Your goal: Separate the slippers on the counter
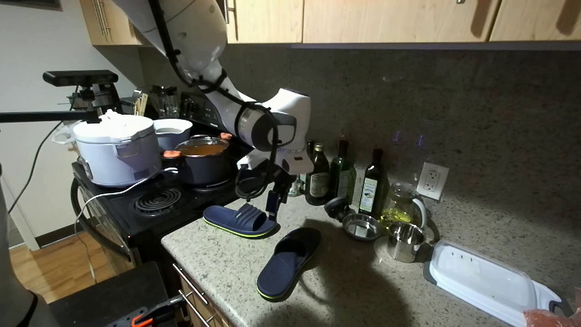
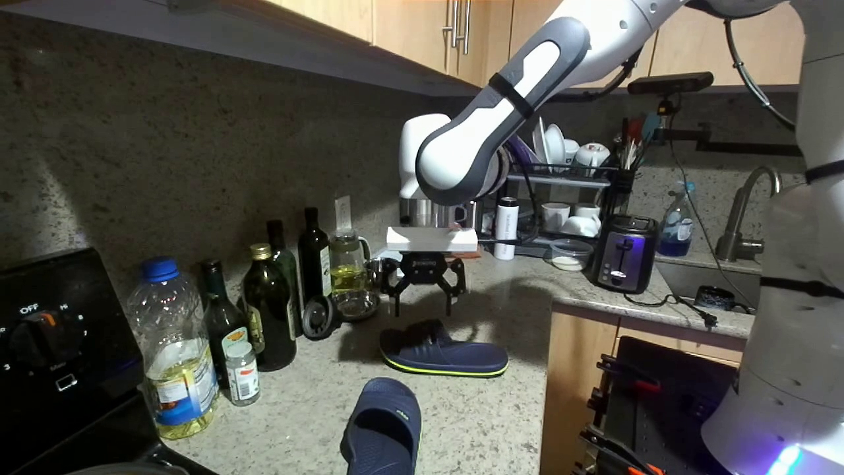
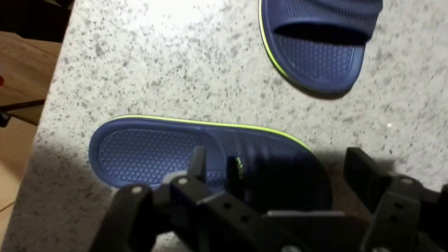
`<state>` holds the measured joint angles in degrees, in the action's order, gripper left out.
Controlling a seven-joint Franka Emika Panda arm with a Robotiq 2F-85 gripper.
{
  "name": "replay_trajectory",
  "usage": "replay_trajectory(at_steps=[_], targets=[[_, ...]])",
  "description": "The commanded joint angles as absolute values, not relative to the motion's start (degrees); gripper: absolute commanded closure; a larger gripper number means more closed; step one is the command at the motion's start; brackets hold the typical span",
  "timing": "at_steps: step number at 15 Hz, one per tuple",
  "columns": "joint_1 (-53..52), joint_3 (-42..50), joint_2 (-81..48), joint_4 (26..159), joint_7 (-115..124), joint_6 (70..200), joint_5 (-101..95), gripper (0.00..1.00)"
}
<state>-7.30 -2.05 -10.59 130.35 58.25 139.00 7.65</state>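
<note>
A speckled counter (image 1: 213,261) stands beside a black stove (image 1: 118,213), under a white arm (image 1: 195,38). On the counter a stove-side slipper (image 1: 227,220) and a farther slipper (image 1: 281,271) lie apart — bare counter between. The jaws hang wide apart above the farther slipper, its strap (image 3: 259,148) between them in the wrist view.

Pale wooden cabinets (image 1: 395,20) are mounted above a speckled stone wall (image 1: 345,100), to which a white outlet (image 1: 433,181) is fixed. The cabinets are brightly lit; the stone just below is shaded. A plain pale wall (image 1: 41,41) is edged by a dark baseboard (image 1: 56,236), met by a wooden floor (image 1: 50,269).
</note>
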Motion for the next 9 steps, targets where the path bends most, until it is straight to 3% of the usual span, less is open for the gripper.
replay_trajectory(at_steps=[1, 9], targets=[[-8.9, -5.9, -6.7, 135.2, 50.4, 141.2, 9.4, 0.00], [-10.9, -11.4, -5.7, 135.5, 25.8, 135.6, 15.6, 0.00]])
